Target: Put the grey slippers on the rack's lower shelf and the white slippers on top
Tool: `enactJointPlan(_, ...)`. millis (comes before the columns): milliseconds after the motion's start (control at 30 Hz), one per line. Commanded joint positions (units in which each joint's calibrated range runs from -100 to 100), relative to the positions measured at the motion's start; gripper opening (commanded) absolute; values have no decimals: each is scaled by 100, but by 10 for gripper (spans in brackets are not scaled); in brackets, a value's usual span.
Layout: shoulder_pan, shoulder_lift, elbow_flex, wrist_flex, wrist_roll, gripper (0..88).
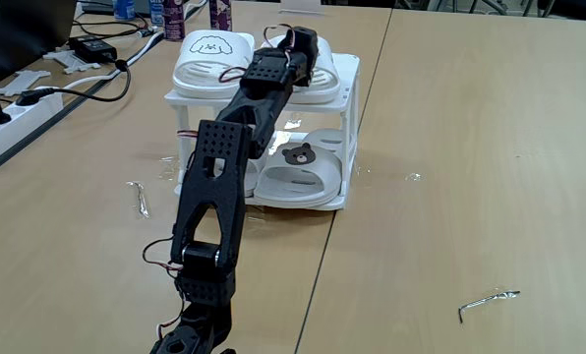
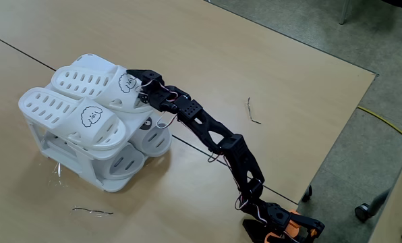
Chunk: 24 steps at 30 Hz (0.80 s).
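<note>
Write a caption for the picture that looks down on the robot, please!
Black arm's gripper reaches a white slipper atop the rack, grey slippers below.

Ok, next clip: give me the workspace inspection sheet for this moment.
Surface: light wooden table, seam down the middle.
Job's things: rack holds both white slippers on top and grey slippers on the lower shelf.
Clutter: bent wire scraps lie on the table.
Grippers: gripper sits at the white slipper nearer it on top; jaw state unclear.
Cables: power strip and black leads at the table's left edge in a fixed view.
Surroundings: grey floor with a yellow cable.
</note>
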Motion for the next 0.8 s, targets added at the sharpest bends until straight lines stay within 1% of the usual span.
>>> enactJointPlan(0,16,-845,249,-75,42,296)
enactJointPlan(167,189,-1484,971,-75,42,292)
enactJointPlan(267,288,-2048,1720,-75,42,291)
enactJointPlan(433,625,-3630,3299,-75,42,289)
enactJointPlan(467,699,-3983,3650,-75,42,277)
enactJointPlan(500,789,-4320,4002,-75,42,216)
enactJointPlan(533,880,-4656,4327,-84,42,96)
enactJointPlan(567,987,-5085,4679,-92,42,3)
enactJointPlan(600,1061,-5380,4959,-256,42,27)
enactJointPlan(633,1143,-5641,5365,-860,42,1)
enactJointPlan(667,1250,-5817,5915,-1930,42,8)
enactJointPlan(767,1390,-5944,8143,-5787,42,7)
